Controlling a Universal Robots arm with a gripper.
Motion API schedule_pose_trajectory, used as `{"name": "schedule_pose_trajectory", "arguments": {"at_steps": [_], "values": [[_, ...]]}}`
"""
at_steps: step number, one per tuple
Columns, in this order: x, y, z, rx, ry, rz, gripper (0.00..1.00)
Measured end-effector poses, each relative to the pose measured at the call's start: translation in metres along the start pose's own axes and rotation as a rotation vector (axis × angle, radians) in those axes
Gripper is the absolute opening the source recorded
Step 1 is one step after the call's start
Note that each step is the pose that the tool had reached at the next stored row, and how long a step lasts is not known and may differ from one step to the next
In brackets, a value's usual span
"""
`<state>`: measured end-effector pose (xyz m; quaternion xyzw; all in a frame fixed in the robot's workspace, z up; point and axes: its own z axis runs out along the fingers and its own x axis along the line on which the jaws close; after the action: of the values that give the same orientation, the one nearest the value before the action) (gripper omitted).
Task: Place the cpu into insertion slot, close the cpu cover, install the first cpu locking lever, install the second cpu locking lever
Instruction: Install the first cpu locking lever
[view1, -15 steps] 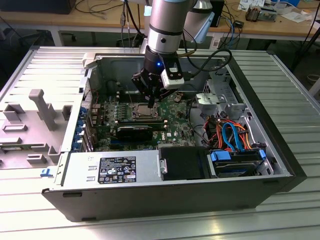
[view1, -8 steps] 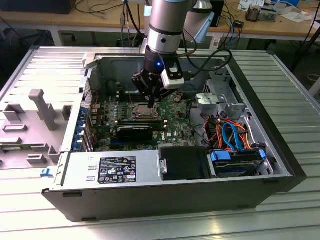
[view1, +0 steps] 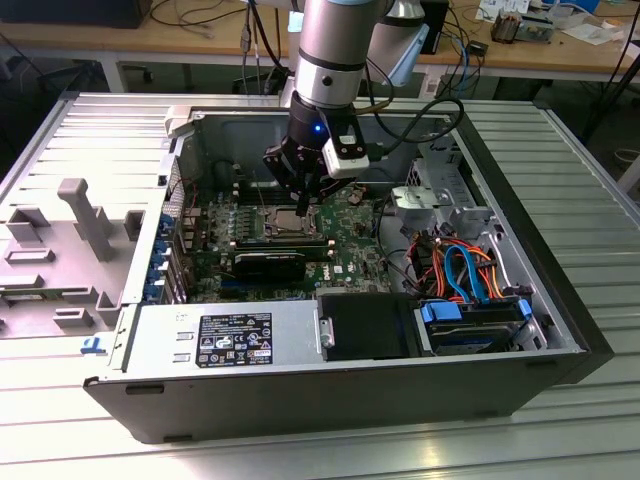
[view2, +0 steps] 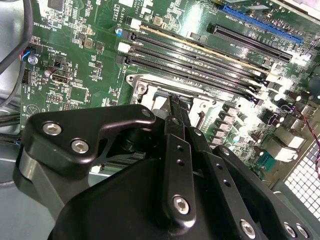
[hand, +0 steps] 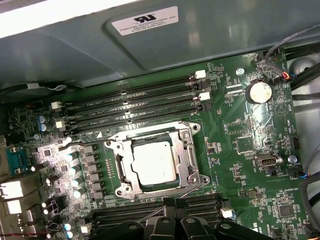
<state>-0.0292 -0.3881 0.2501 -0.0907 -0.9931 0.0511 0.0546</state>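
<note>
In the first wrist view the cpu (hand: 154, 162) lies flat in the insertion slot (hand: 123, 189), centre of frame, with the cpu cover (hand: 186, 150) down around it. The tool (hand: 170, 231) sits at the bottom edge, directly below the socket; its fingers stand narrow, holding nothing visible. In the exterior view the tool (view1: 303, 203) hangs just above the socket, upper centre of the open computer case (view1: 300, 400).

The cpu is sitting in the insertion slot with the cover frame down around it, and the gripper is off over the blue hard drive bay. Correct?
Not quite. The gripper hangs directly above the insertion slot on the green motherboard, not over the drive bay, as the exterior view shows. The rest holds: in the first wrist view the cpu lies in the slot with the cpu cover framing it.
</note>
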Motion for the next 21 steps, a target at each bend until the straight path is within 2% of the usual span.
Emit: {"name": "schedule_pose_trajectory", "arguments": {"at_steps": [21], "values": [[0.0000,0.0000,0.0000,0.0018,-0.0028,-0.026,0.11]]}}
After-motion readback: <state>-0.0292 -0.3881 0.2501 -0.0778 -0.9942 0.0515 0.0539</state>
